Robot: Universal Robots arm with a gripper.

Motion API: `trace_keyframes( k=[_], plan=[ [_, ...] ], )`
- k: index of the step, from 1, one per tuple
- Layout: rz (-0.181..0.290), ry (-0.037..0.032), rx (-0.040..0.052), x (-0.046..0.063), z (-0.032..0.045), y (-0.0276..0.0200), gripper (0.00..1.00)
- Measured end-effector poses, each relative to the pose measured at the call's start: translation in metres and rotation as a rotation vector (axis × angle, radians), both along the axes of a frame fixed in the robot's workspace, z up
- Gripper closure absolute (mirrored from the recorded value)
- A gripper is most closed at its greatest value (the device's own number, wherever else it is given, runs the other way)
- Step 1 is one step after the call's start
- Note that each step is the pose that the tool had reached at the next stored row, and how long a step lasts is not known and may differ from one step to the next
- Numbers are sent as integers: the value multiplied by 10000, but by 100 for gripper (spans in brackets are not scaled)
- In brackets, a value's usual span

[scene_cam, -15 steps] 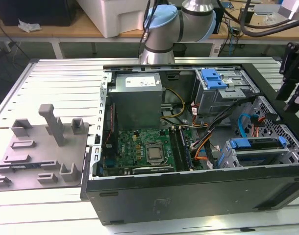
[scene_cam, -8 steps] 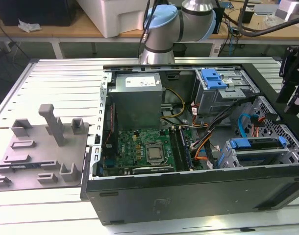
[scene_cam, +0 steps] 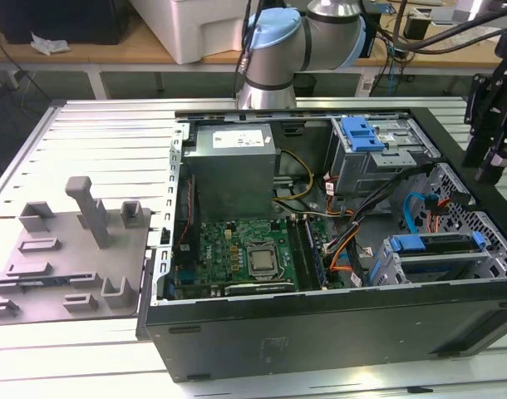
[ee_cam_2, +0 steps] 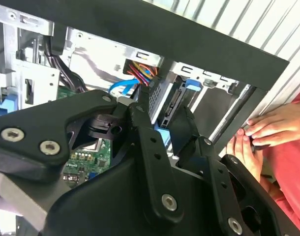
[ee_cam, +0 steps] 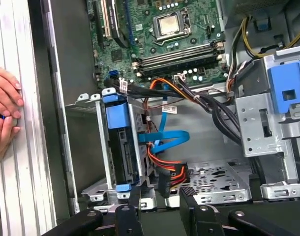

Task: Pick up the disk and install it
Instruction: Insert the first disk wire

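The black gripper [ee_cam: 161,195], released and empty, hangs near the blue-framed flat silver metal disk [ee_cam: 124,147], at the exterior view's right.

The gripper [scene_cam: 489,170] is seen raised over the open computer case's [scene_cam: 320,332] edge. Below it, apart, the disk [scene_cam: 432,245] is seated in a cage.

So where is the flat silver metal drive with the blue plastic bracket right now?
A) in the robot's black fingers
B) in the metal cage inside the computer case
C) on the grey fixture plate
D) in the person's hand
B: in the first wrist view the blue-bracketed silver drive stands in the grey metal cage, and the black fingers are apart and empty.
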State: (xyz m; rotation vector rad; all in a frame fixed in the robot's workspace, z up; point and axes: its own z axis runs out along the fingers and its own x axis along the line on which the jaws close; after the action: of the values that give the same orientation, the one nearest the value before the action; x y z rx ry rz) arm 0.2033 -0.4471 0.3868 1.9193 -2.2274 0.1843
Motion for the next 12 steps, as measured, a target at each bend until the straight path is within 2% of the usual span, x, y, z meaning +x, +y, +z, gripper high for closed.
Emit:
trace_keyframes(
  k=[2,6,9,12],
  plan=[
    [-274,0,-57,15,-38,7,56],
    [-671,2,-64,29,-72,11,56],
    [-1157,2,-81,41,-126,14,56],
    [-1274,-2,-174,42,-175,44,56]
  ],
)
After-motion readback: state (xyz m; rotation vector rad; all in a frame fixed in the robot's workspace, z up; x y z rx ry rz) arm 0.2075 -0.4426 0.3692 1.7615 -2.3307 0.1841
